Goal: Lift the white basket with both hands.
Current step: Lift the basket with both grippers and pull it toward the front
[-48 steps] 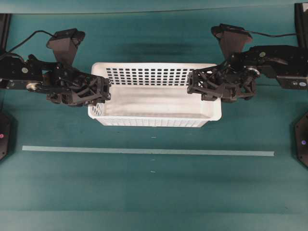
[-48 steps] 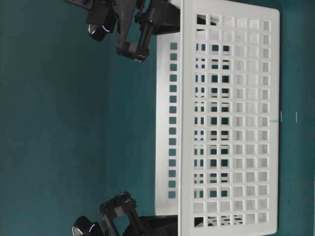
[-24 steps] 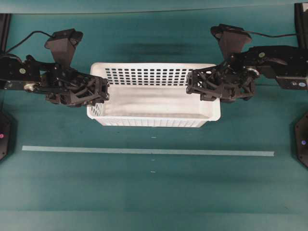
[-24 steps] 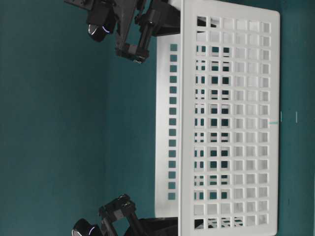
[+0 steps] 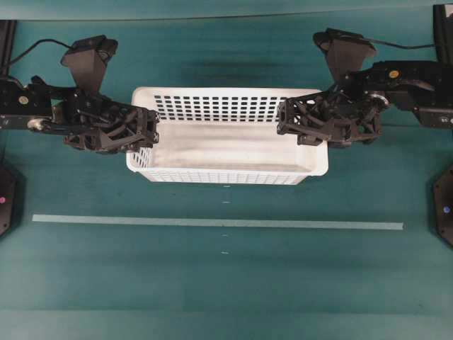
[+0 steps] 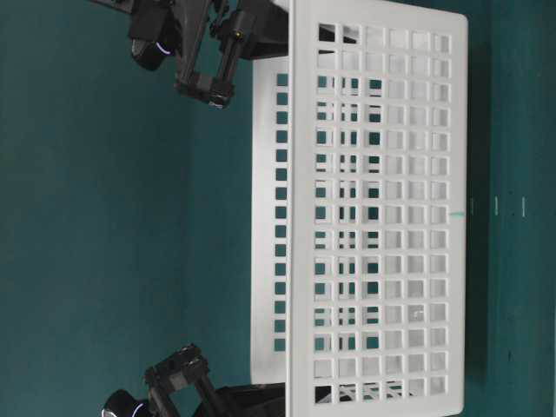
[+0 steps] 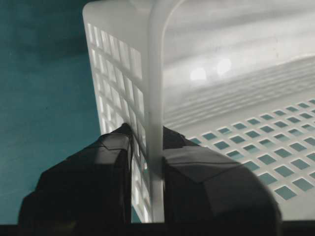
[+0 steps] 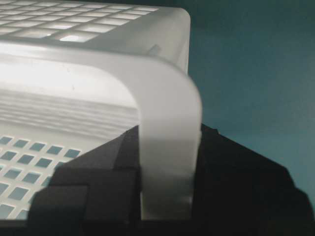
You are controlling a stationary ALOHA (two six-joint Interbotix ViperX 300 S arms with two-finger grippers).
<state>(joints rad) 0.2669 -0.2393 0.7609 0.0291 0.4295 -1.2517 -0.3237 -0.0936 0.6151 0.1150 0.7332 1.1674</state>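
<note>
The white basket (image 5: 226, 177) hangs level between my two arms, its slotted long wall (image 6: 382, 217) facing the table-level view with a thin gap of shadow under its floor. My left gripper (image 5: 150, 132) is shut on the basket's left end wall, one finger outside and one inside, with the rim (image 7: 156, 73) running up between the jaws (image 7: 147, 135). At the other end my right gripper (image 5: 287, 122) is shut on the rounded rim (image 8: 167, 98), which fills the space between its jaws (image 8: 170, 130). The basket holds nothing.
A pale tape line (image 5: 212, 222) crosses the teal table in front of the basket. Dark arm bases sit at the left edge (image 5: 6, 198) and right edge (image 5: 444, 212). Cables trail from both wrist cameras at the back.
Both grippers have risen with the basket held between them, and it has come up off the table. In the overhead view it has shifted slightly toward the back.
</note>
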